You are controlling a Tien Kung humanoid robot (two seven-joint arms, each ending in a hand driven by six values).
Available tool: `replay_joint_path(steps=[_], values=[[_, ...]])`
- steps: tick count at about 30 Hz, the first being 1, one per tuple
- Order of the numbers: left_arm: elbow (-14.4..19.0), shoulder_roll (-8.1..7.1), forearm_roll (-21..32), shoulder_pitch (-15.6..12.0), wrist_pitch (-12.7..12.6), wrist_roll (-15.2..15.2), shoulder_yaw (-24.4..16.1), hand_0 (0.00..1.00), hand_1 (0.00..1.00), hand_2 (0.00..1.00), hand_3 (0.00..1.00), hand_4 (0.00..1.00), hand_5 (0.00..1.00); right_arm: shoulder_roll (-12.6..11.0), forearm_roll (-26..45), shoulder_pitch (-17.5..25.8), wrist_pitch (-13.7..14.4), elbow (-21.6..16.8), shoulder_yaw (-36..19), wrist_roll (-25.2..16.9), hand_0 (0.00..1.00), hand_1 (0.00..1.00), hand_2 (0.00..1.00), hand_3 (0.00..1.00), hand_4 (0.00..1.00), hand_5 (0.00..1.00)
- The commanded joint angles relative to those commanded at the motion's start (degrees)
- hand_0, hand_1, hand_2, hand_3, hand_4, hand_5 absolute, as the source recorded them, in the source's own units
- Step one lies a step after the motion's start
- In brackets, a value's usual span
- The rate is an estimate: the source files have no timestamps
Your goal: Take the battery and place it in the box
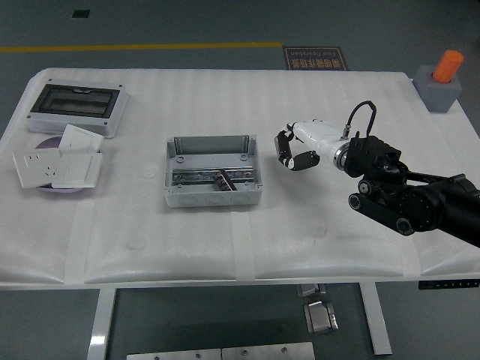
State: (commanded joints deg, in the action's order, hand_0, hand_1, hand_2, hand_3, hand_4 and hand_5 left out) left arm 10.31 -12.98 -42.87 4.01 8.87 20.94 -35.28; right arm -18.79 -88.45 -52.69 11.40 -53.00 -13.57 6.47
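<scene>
The grey open box [211,143] stands at the table's middle, with a small dark battery-like part [221,180] lying inside on its metal rail. My right hand [292,153], white-backed with black fingers, hovers just right of the box. Its fingers are curled around a small black battery [283,145], held a little above the table. The battery is partly hidden by the fingers. The left arm is out of view.
A grey enclosure with a dark clear lid [75,107] sits at the far left. White socket plates [58,166] lie on a purple disc in front of it. An orange cylinder on a grey block [442,79] stands at the far right corner.
</scene>
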Motion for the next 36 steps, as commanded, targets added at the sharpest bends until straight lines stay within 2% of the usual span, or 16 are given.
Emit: replay_joint_path(steps=[2, 9, 13, 14, 19, 20, 25, 26, 31, 32, 36], values=[[0.00, 0.03, 0.02, -0.12, -0.01, 0.02, -0.07, 0.585, 0.643, 0.488, 0.546, 0.578, 0.342, 0.22, -1.45, 1.56, -0.02, -2.37, -3.48, 0.36, 0.930, 0.734, 0.719, 0.733, 0.514, 0.308], [0.00, 0.08, 0.04, -0.29, -0.05, 0.06, -0.30, 0.585, 0.643, 0.485, 0.545, 0.581, 0.346, 3.30, -5.73, 7.78, -0.57, -11.64, -14.55, 1.13, 0.929, 0.735, 0.720, 0.737, 0.508, 0.299], [0.00, -0.02, -0.35, -0.24, -0.20, 0.11, -0.72, 0.585, 0.643, 0.485, 0.545, 0.581, 0.346, 4.90, -8.79, 9.73, -0.35, -16.06, -17.07, 1.51, 0.929, 0.735, 0.720, 0.737, 0.508, 0.299], [0.00, -0.05, -0.36, -0.21, -0.24, 0.12, -0.73, 0.585, 0.643, 0.484, 0.545, 0.583, 0.349, 5.39, -9.43, 10.10, -0.26, -16.72, -17.02, 1.67, 0.928, 0.737, 0.739, 0.788, 0.638, 0.350], [0.00, -0.10, -0.41, -0.18, -0.28, 0.18, -0.75, 0.585, 0.643, 0.484, 0.545, 0.583, 0.349, 6.36, -10.48, 10.50, -0.21, -16.58, -15.49, 2.13, 0.928, 0.737, 0.739, 0.788, 0.638, 0.350], [0.00, -0.11, -0.36, -0.19, -0.27, 0.18, -0.69, 0.585, 0.642, 0.484, 0.545, 0.585, 0.349, 6.41, -10.51, 10.51, -0.29, -16.39, -15.19, 2.20, 0.998, 0.998, 0.992, 0.998, 0.924, 0.477], [0.00, -0.08, -0.36, -0.25, -0.27, 0.25, -0.71, 0.585, 0.642, 0.484, 0.545, 0.585, 0.349, 6.36, -10.78, 10.43, -0.54, -15.75, -14.66, 2.37, 0.998, 0.998, 0.992, 0.998, 0.924, 0.477], [0.00, -0.08, -0.39, -0.26, -0.28, 0.26, -0.73, 0.584, 0.641, 0.484, 0.545, 0.585, 0.347, 6.35, -10.84, 10.40, -0.57, -15.68, -14.62, 2.38, 0.998, 0.998, 0.998, 0.998, 0.994, 0.517], [0.00, -0.08, -0.21, -0.19, -0.27, 0.21, -0.52, 0.584, 0.641, 0.484, 0.545, 0.585, 0.347, 6.27, -11.16, 10.28, -0.65, -15.29, -14.60, 2.46, 0.998, 0.998, 0.998, 0.998, 0.994, 0.517], [0.00, -0.08, -0.19, -0.17, -0.27, 0.20, -0.49, 0.584, 0.641, 0.483, 0.544, 0.584, 0.347, 6.22, -11.15, 10.28, -0.64, -15.26, -14.65, 2.45, 0.998, 0.998, 0.998, 0.998, 0.998, 0.541], [0.00, -0.10, -0.08, -0.21, -0.25, 0.17, -0.33, 0.584, 0.641, 0.483, 0.544, 0.584, 0.347, 4.95, -10.06, 10.58, 0.13, -16.08, -16.40, 2.31, 0.998, 0.998, 0.998, 0.998, 0.998, 0.541]])
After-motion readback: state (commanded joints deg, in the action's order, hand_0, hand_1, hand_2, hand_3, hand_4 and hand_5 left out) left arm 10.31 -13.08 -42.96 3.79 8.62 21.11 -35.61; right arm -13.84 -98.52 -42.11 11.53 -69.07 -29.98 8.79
